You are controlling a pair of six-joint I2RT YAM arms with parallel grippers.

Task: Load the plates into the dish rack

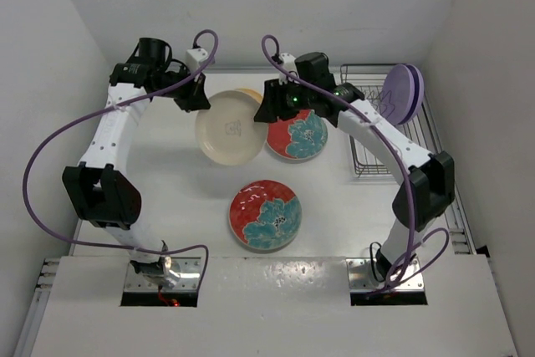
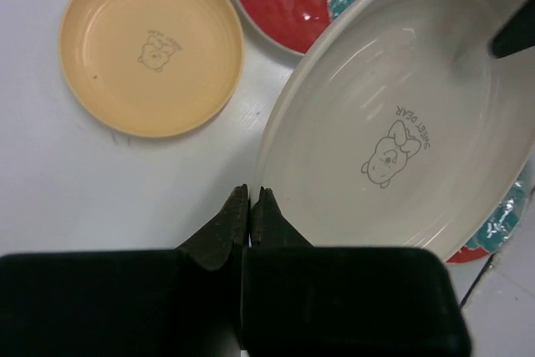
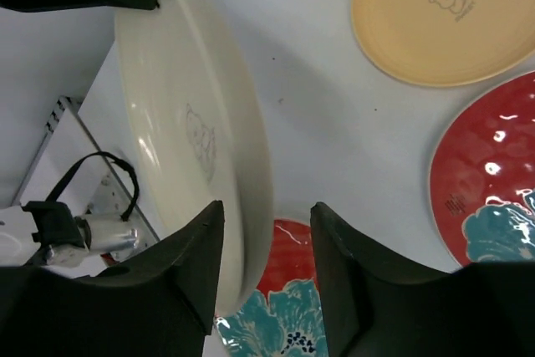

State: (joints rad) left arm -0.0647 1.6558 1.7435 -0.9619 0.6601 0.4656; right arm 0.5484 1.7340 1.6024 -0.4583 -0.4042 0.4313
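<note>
The left arm (image 1: 109, 140) rises from its base at 7 o'clock and bends inward towards 11 o'clock. The right arm (image 1: 393, 135) climbs from 5 o'clock, elbows out at 3 o'clock and reaches back in towards 12. Between them hangs the cream plate (image 1: 227, 127), lifted off the surface at 11 o'clock and tipped only slightly.

The left gripper (image 2: 251, 202) has its fingers pressed together with no gap, pinching that plate's rim on the 10 o'clock side. The right gripper (image 3: 263, 215) straddles the opposite rim with its fingers parted. One finger lies against the plate's inner face, and a gap shows beside the other.

The white table (image 1: 351, 215) sits between plain white walls (image 1: 251, 6). The dish rack (image 1: 368, 160) lies at 2 to 3 o'clock, and the lilac plates (image 1: 405, 94) stand on edge at its far end. The near red plate (image 1: 266, 215) lies flat at 6 o'clock, and the far red plate (image 1: 301, 135) lies at 1 o'clock.

From above, the orange plate (image 2: 150, 48) shows only as a sliver at 12 o'clock behind the cream one. The right gripper covers the far red plate's upper left edge. Whether the right fingers actually press the rim cannot be told.
</note>
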